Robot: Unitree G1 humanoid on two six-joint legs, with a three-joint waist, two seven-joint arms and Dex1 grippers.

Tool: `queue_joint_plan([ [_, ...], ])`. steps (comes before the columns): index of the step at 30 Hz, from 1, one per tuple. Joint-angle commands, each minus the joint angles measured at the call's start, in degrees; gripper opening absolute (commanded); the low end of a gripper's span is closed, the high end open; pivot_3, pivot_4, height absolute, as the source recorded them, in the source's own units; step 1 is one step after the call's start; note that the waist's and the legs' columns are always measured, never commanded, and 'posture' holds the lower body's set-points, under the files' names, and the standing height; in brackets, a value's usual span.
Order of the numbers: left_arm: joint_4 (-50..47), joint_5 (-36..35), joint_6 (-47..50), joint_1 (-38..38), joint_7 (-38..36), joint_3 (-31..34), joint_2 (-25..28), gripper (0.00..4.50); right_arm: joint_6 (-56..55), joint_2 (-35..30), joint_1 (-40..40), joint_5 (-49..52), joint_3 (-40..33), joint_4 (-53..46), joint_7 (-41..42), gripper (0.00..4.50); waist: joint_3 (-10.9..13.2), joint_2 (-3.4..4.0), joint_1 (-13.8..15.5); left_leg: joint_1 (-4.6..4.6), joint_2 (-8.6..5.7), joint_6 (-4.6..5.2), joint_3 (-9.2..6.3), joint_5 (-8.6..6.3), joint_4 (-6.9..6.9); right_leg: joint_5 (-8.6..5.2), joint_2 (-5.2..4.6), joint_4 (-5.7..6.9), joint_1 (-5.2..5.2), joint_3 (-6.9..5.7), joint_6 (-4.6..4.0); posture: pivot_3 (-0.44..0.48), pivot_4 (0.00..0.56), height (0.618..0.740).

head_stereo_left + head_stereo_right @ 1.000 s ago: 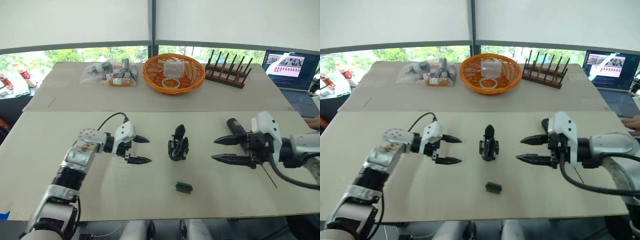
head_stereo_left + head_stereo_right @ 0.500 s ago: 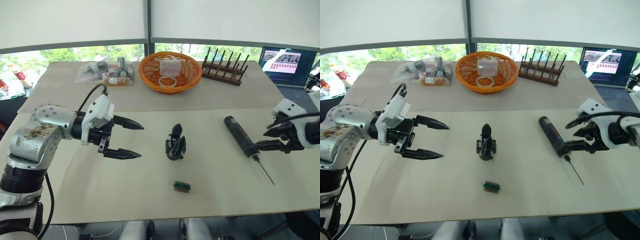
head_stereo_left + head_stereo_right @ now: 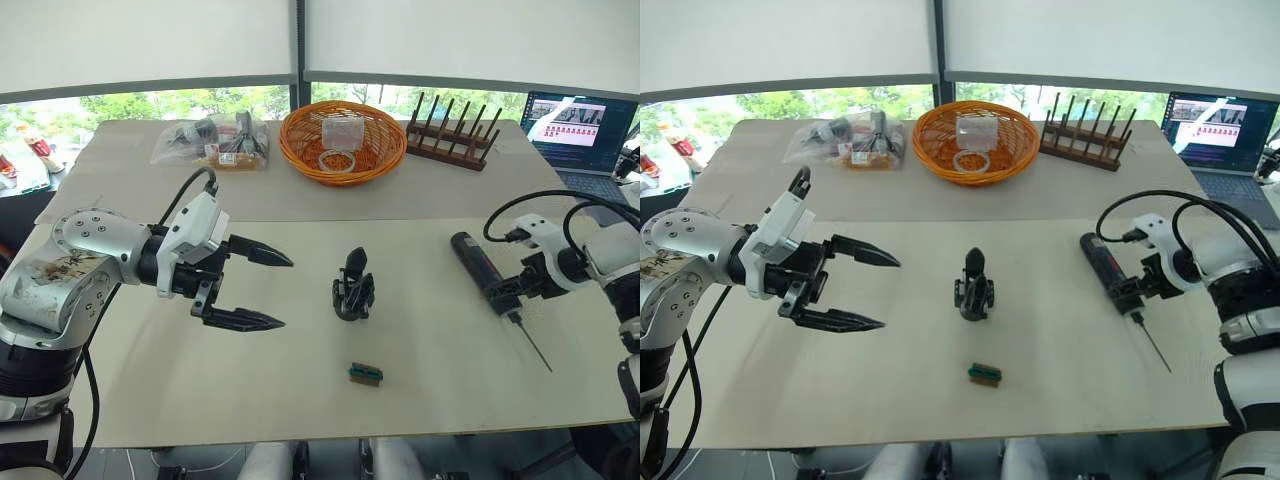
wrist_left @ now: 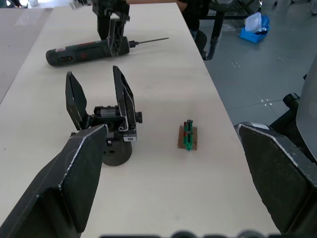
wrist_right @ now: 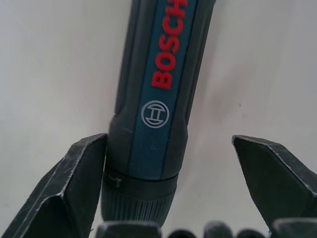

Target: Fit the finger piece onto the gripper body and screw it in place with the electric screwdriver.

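My right end effector [image 5: 163, 218] sits low over the beige desk [image 3: 200, 390] with its two black fingers spread wide, straddling the bit end of the long black cylindrical electric screwdriver [image 3: 481, 271]; one finger [image 5: 64, 188] touches the tool's barrel, the other stands clear of it, so nothing is clamped. The screwdriver lies flat on the desk, its red lettering facing up between my fingers and its thin metal bit [image 3: 1151, 346] pointing away past the end effector toward the desk's near edge. My left end effector [image 3: 255, 290] hovers above the desk with its fingers released and wide apart, empty, aimed at the small black gripper body [image 3: 354, 292], which stands upright on its round base well ahead of the fingertips. From the left wrist, that gripper body [image 4: 106, 126] shows two dark pointed fingers rising from a blocky bracket. A small green-and-brown rectangular block [image 3: 366, 374] lies on the desk near the gripper body, off to the side of my left end effector's line. Far beyond both end effectors, on a second desk, are an orange woven basket [image 3: 340, 145], a dark wooden peg rack [image 3: 450, 140] and a clear plastic bag of parts [image 3: 212, 143]. An open laptop [image 3: 578, 125] sits past my right end effector.
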Motion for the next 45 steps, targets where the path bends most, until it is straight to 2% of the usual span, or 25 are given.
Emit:
queue_joint_plan([
  [1, -1.96, -1.00, -0.75, -0.64, 1.00, 1.44, 0.36, 4.50, -6.53, -1.35, -1.67, -3.02, 0.47, 2.05, 4.29, 3.27, 0.00, 0.00, -0.05, 0.01, 0.01, 0.00, 0.00, 0.00, 0.00, 0.00, 0.02, 0.00, 0.02, -0.01, 0.00, 0.000, 0.150, 0.740],
  [5, -2.30, -1.63, -0.53, -0.84, 1.26, 1.46, 0.42, 4.50, -27.74, -5.66, -0.17, -5.85, 0.93, -3.41, 12.98, 1.94, 0.21, 0.27, -0.01, 0.01, -0.02, -0.02, 0.00, 0.01, 0.04, -0.02, 0.03, 0.01, 0.02, 0.00, 0.05, 0.000, 0.150, 0.740],
  [6, -2.42, -1.74, -0.48, -0.94, 1.25, 1.38, 0.40, 4.50, -31.87, -6.34, 0.37, -6.34, 0.91, -4.62, 14.52, 1.89, 0.29, 0.39, -0.08, 0.02, -0.02, -0.02, 0.00, 0.01, 0.06, -0.03, 0.03, 0.03, 0.01, 0.02, 0.06, 0.000, 0.150, 0.740],
  [12, -2.65, -1.79, -1.28, -1.47, 1.02, 0.26, -0.05, 4.50, -39.84, -6.53, 3.68, -11.14, 1.05, -6.08, 15.59, 1.89, 0.31, 0.42, -0.50, 0.07, 0.06, -0.15, 0.01, 0.09, 0.04, -0.02, 0.11, 0.07, 0.01, 0.04, 0.06, 0.000, 0.150, 0.740],
  [14, -2.53, -1.39, -1.85, -1.31, 0.85, -0.08, -0.15, 4.50, -40.04, -6.30, 4.10, -12.18, 0.69, -5.56, 15.92, 2.91, 0.31, 0.43, -0.52, 0.07, 0.03, -0.16, 0.02, 0.10, 0.05, -0.02, 0.09, 0.09, 0.01, 0.06, 0.05, 0.000, 0.150, 0.740],
  [18, -2.99, -0.60, -3.19, -0.09, 0.31, -0.59, 0.13, 4.50, -40.28, -7.24, 4.57, -14.11, 0.51, -5.73, 17.75, 4.26, 0.32, 0.42, -0.65, 0.21, 0.05, -0.17, 0.04, 0.11, 0.07, -0.01, 0.10, 0.10, 0.12, 0.09, 0.04, 0.000, 0.150, 0.740],
  [19, -3.13, -0.50, -3.41, 0.13, 0.30, -0.76, 0.16, 4.50, -39.10, -7.73, 4.57, -14.72, 0.80, -6.40, 19.08, 4.44, 0.32, 0.42, -0.66, 0.30, 0.05, -0.17, 0.04, 0.11, 0.06, -0.01, 0.10, 0.10, 0.19, 0.11, 0.04, 0.000, 0.150, 0.740],
  [22, -3.69, -0.33, -3.64, 0.15, 0.67, -1.37, 0.11, 4.50, -35.73, -7.93, 4.30, -16.08, 1.27, -7.48, 22.09, 4.44, 0.32, 0.42, -0.62, 0.38, 0.06, -0.17, 0.04, 0.11, 0.05, -0.02, 0.10, 0.11, 0.27, 0.12, 0.03, 0.000, 0.150, 0.740],
  [29, -5.05, -0.47, -3.29, 0.24, 1.63, -1.96, -0.36, 4.50, -31.60, -3.86, 3.86, -17.76, 0.71, -5.71, 20.69, 4.44, 0.33, 0.41, -0.92, 0.78, 0.07, -0.16, 0.04, 0.10, 0.04, -0.02, 0.11, 0.09, 0.71, 0.15, 0.03, 0.000, 0.150, 0.740],
  [36, -5.50, -0.43, -3.49, 0.81, 1.67, -1.92, -0.30, 4.50, -29.85, -2.89, 5.06, -18.63, 1.43, -7.61, 21.82, 4.44, 0.33, 0.41, -0.88, 0.85, 0.06, -0.15, 0.02, 0.09, 0.02, -0.02, 0.09, 0.07, 0.78, 0.15, 0.02, 0.000, 0.150, 0.740],
  [39, -5.65, -0.07, -4.00, 1.12, 1.67, -2.19, -0.51, 4.50, -30.74, -2.41, 5.57, -19.50, 1.92, -5.36, 20.76, 3.62, 0.33, 0.41, -0.85, 0.86, 0.07, -0.16, 0.02, 0.09, 0.03, -0.02, 0.09, 0.07, 0.79, 0.15, 0.02, 0.000, 0.150, 0.740],
  [44, -6.23, -0.05, -3.84, 1.21, 2.25, -2.64, -0.90, 4.50, -32.89, -1.28, 4.95, -20.25, 1.38, -3.69, 19.15, 1.92, 0.33, 0.38, -0.74, 0.91, 0.07, -0.16, 0.00, 0.09, 0.02, -0.02, 0.09, 0.06, 0.87, 0.11, 0.02, 0.000, 0.150, 0.740],
  [45, -6.44, -0.13, -3.81, 1.41, 2.06, -2.72, -0.79, 4.50, -34.17, -1.22, 4.64, -20.37, 0.99, -3.39, 18.34, 1.89, 0.33, 0.35, -0.76, 0.92, 0.07, -0.16, 0.00, 0.09, 0.03, -0.02, 0.10, 0.05, 0.89, 0.10, 0.02, 0.000, 0.150, 0.740],
])
